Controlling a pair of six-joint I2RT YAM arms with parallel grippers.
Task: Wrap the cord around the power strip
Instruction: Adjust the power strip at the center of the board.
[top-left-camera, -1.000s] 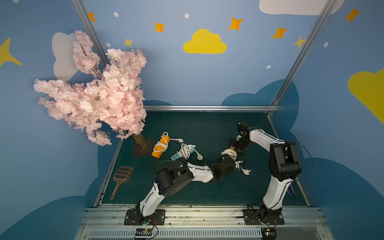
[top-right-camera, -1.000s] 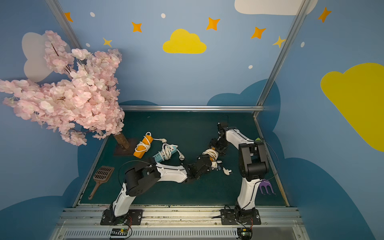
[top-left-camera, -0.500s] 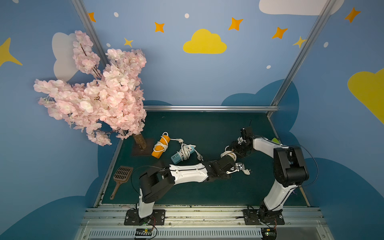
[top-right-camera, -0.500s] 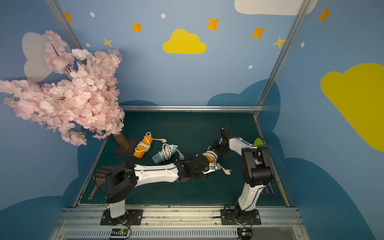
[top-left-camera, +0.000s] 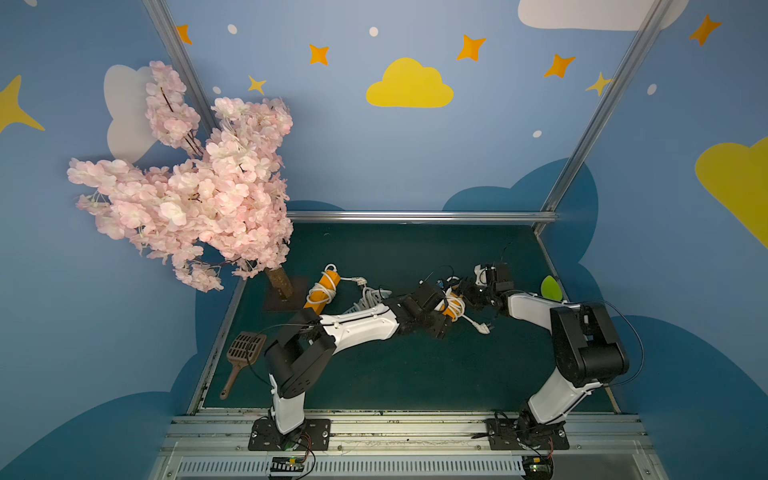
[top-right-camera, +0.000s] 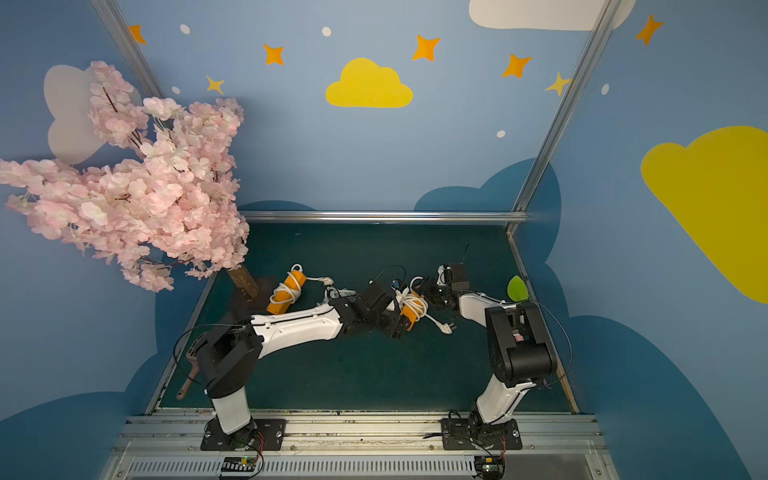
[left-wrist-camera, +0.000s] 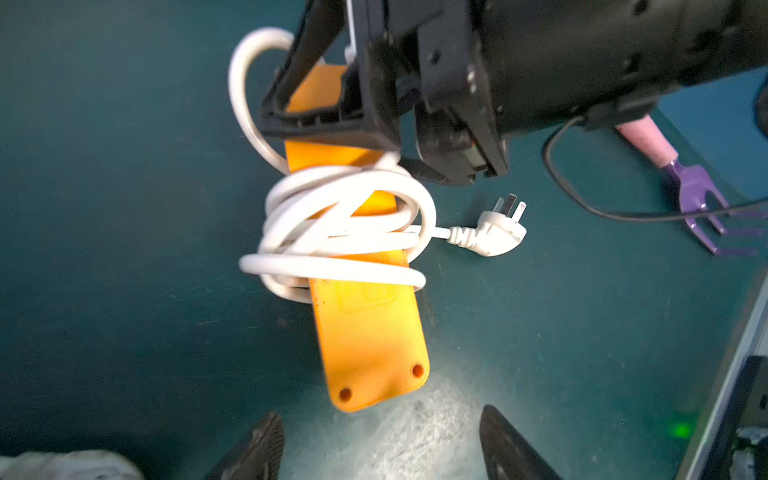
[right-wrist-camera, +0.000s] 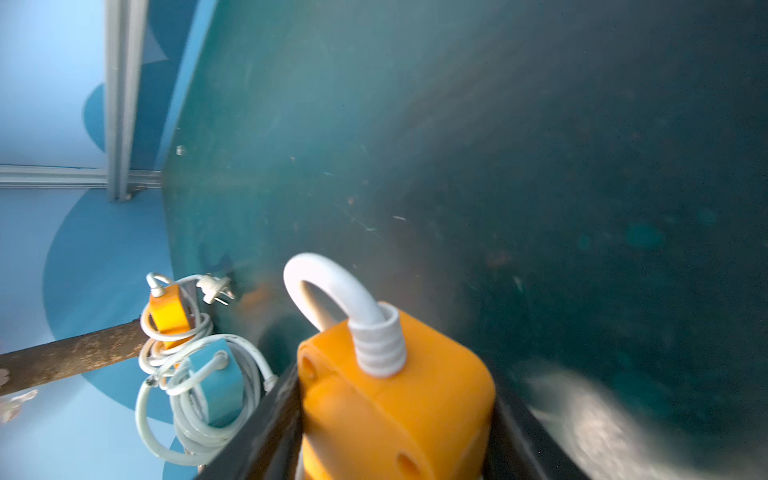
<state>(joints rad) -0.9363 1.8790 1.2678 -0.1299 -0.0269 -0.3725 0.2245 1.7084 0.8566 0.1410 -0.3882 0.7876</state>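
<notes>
You have four off-task items:
- a pink artificial blossom tree at the rear left corner of the tabletop
- a brown slotted scoop by the left edge
- a green leaf-shaped piece by the right edge
- a purple fork with a pink handle, in the left wrist view

A staged robot test booth. Walls painted with clouds and stars, an aluminium frame, a fake tree, bolted-down arms.

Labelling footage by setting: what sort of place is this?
Probably a staged robot test booth, not a home: painted cloud-and-star walls, a fake blossom tree, robot arms bolted to a metal rail.
</notes>
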